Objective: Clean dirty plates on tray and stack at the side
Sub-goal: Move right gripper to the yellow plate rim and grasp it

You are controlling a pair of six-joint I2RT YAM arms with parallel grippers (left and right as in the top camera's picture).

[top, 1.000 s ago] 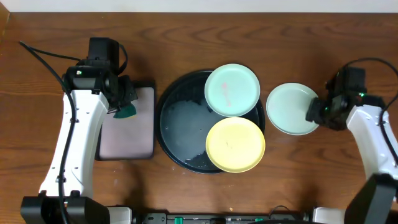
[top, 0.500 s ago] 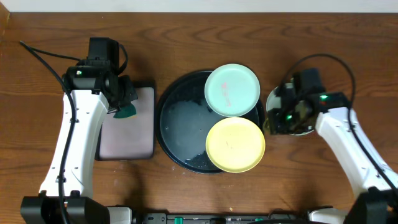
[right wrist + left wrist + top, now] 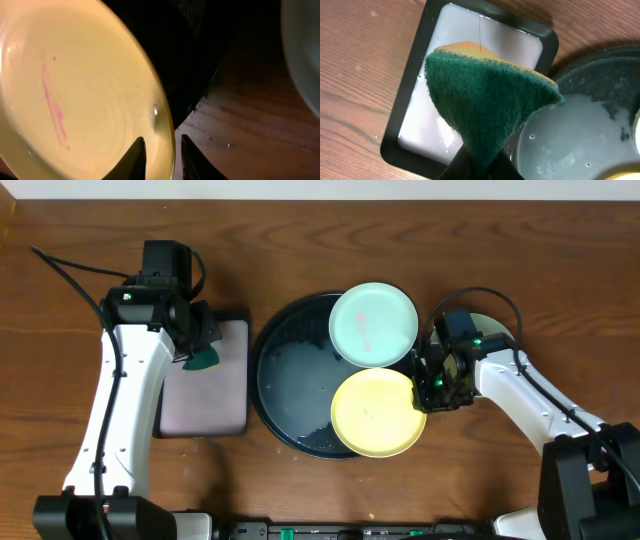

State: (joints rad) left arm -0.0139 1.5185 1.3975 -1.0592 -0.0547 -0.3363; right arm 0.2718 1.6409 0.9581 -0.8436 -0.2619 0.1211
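Claws first: the right claw [image 3: 161, 159] is narrowly spread and straddles the right edge of the yellow plate [image 3: 75, 100], one finger over the plate's inside and the other outside its rim. The wrist view does not show either finger pressing on it. The plate carries thin pink streaks. It lies on the near right part of the tray [image 3: 262, 375] and overhangs the tray's rim toward the right arm. Just beyond it, on the far right part of the tray, rests a mint plate [image 3: 373, 324] with a pink smear at its middle. The two plates touch or nearly touch at their edges. The tray's bare left part holds foamy water. A second mint plate [image 3: 305, 45] lies on the bench [image 3: 320, 240] to the right of the tray, largely covered by the right arm from overhead.

The left claw [image 3: 203, 358] is pressed together on a green sponge [image 3: 485, 100] with an orange back. It hangs over the middle of the rectangular tray [image 3: 405, 117], which holds milky liquid and sits just left of the round tray.
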